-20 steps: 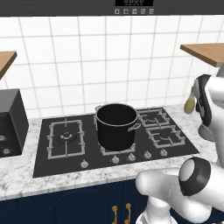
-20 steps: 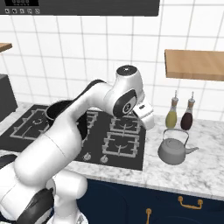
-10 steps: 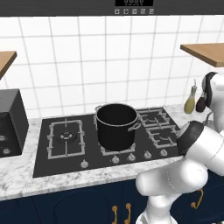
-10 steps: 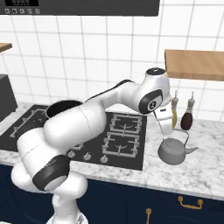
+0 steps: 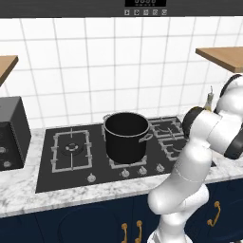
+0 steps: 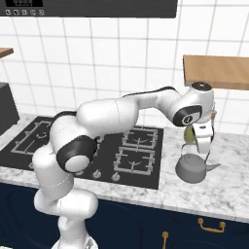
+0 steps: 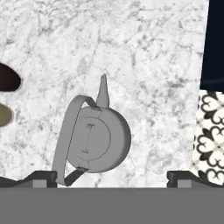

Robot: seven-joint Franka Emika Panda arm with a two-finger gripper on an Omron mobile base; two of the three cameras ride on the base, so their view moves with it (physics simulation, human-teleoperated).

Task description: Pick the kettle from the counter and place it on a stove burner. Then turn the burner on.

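The kettle (image 6: pixel 194 168) stands upright on the marbled counter (image 6: pixel 221 190), just right of the black stove (image 6: pixel 138 158). It is small and silvery-grey, with a thin arched handle and a short spout pointing right. My gripper (image 6: pixel 201 147) hangs straight down just above its handle, open. From above, the hand view shows the kettle (image 7: pixel 98 140) with its round lid, its handle tipped to one side and its spout pointing up the picture. My gripper (image 7: pixel 111 177) is open, its dark fingertips (image 7: pixel 41 177) set wide apart, and nothing is held. The counter (image 7: pixel 144 65) lies around the kettle.
A big black stockpot (image 5: pixel 126 135) sits on a middle burner of the stove (image 5: pixel 71 149), whose knobs (image 5: pixel 126 173) line the front edge. Bottles (image 6: pixel 187 135) stand at the wall behind the kettle. A wooden shelf (image 6: pixel 216 70) hangs above. A black box (image 5: pixel 10 133) stands far left.
The arm has swung right, from over the stove's right burners to over the kettle, and the hand has turned to point down at it. The kettle has not moved.
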